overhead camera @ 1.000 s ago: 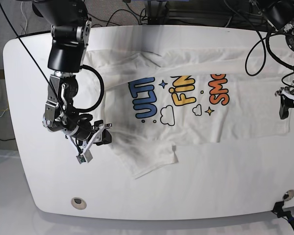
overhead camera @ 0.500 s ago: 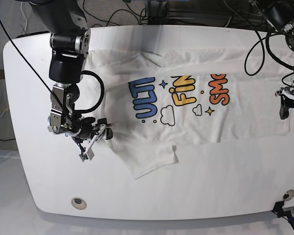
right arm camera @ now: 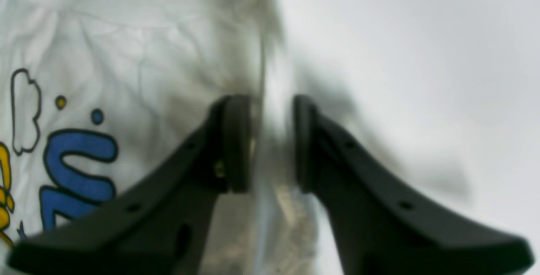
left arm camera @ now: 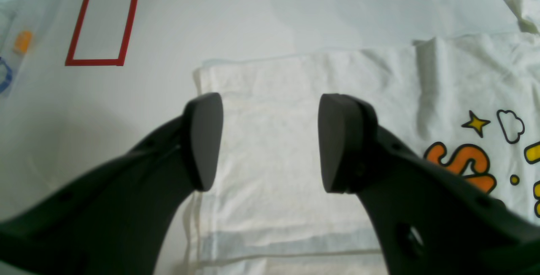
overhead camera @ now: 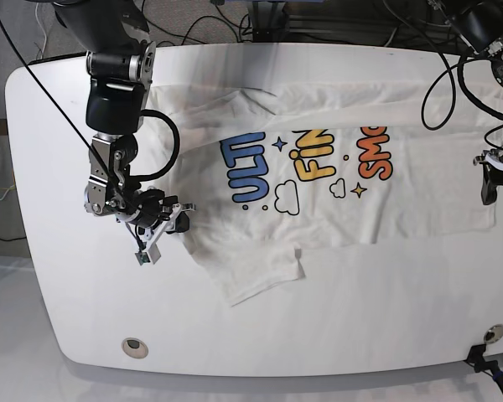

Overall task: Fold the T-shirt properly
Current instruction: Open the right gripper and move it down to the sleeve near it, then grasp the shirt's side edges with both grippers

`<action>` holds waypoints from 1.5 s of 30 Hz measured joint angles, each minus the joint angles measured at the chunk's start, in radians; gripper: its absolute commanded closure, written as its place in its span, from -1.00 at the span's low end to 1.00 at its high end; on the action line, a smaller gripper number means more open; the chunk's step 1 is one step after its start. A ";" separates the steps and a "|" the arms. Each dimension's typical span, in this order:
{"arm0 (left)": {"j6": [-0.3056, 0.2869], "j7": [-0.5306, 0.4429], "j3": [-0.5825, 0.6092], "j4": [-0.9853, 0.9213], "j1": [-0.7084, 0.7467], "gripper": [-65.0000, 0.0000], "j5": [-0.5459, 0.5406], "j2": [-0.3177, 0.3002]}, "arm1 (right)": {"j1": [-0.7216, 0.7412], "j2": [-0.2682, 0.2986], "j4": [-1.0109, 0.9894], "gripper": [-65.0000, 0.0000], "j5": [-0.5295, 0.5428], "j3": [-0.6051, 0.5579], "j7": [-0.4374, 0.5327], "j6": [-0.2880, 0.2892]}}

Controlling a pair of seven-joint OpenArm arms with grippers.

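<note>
A white T-shirt (overhead camera: 318, 209) printed with blue, yellow and orange lettering lies spread on a white desk (overhead camera: 235, 343), a long folded band running along the side away from the sleeve that juts out. The right tool (right arm camera: 270, 144) straddles a ridge of the shirt's edge, its fingers apart on either side of the cloth; whether they grip it cannot be told. The left tool (left arm camera: 270, 144) hovers with its fingers spread wide over the shirt's hem end, the printed letters off to one side of it.
</note>
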 measured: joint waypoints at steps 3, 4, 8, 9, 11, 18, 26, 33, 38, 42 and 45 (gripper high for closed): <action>0.000 0.000 0.000 0.000 0.000 -0.05 0.000 0.000 | -0.007 0.000 0.000 0.79 0.002 0.000 0.002 0.000; 0.000 0.000 0.000 -0.001 0.000 -0.05 0.000 0.000 | -0.010 0.000 0.000 0.78 0.002 0.000 0.009 0.000; 0.000 0.000 0.000 -0.002 -0.011 -0.05 0.000 0.002 | -0.010 -0.001 0.000 0.78 0.003 0.000 0.003 0.000; 0.000 0.003 0.000 -0.003 -0.021 -0.05 0.000 0.002 | -0.010 -0.001 0.001 0.78 0.005 0.000 0.002 0.000; 0.000 0.000 0.000 -0.010 -0.035 -0.05 0.000 0.000 | -0.002 -0.002 0.000 0.78 0.005 0.000 -0.006 0.000; 0.000 0.000 0.002 -0.046 -0.031 -0.05 0.004 -0.014 | 0.032 -0.003 -0.011 0.48 -0.013 -0.002 -0.036 -0.001; 0.000 -0.001 0.003 -0.046 -0.027 -0.05 0.004 -0.014 | 0.045 -0.003 -0.011 0.09 -0.027 -0.002 -0.037 -0.001; 0.000 0.000 0.003 -0.046 -0.027 -0.05 0.004 -0.015 | 0.099 -0.016 -0.017 0.09 -0.033 0.000 -0.051 -0.009; 0.000 -0.001 0.003 -0.046 -0.027 -0.05 0.004 -0.034 | 0.130 -0.045 -0.031 0.09 -0.029 -0.005 -0.014 -0.007; 0.000 0.000 0.004 -0.046 -0.031 -0.05 0.003 -0.031 | 0.150 -0.042 -0.150 0.09 -0.035 -0.004 0.072 -0.011; 0.000 0.000 0.004 -0.046 -0.030 -0.05 0.004 -0.031 | 0.160 -0.041 -0.222 0.09 -0.036 -0.005 0.121 -0.011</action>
